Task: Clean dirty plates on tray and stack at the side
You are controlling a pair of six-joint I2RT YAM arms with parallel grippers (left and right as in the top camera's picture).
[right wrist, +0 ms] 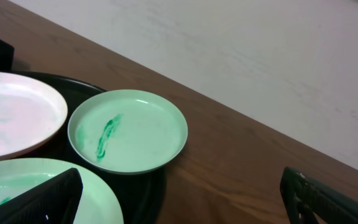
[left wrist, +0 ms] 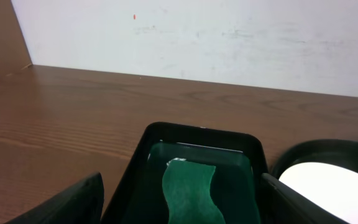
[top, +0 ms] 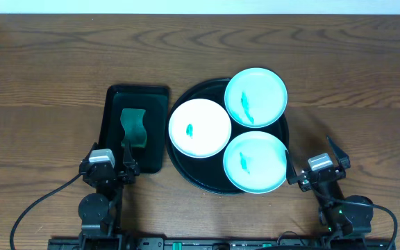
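Observation:
Three plates lie on the round black tray (top: 186, 163). The white plate (top: 200, 127) is at the left, one mint-green plate (top: 255, 97) at the far right, one mint-green plate (top: 255, 162) at the near right. Each has a teal smear. My left gripper (top: 110, 167) is open and empty at the near end of the rectangular green tray. My right gripper (top: 318, 170) is open and empty beside the near mint plate. The right wrist view shows the far mint plate (right wrist: 129, 130), the white plate (right wrist: 14, 118) and the near mint plate (right wrist: 17, 180).
A dark green rectangular tray (top: 113, 104) left of the black tray holds a wavy green sponge (top: 135, 126); the sponge (left wrist: 188, 193) lies between my left fingers in the left wrist view. Bare wooden table lies all around. A white wall stands behind.

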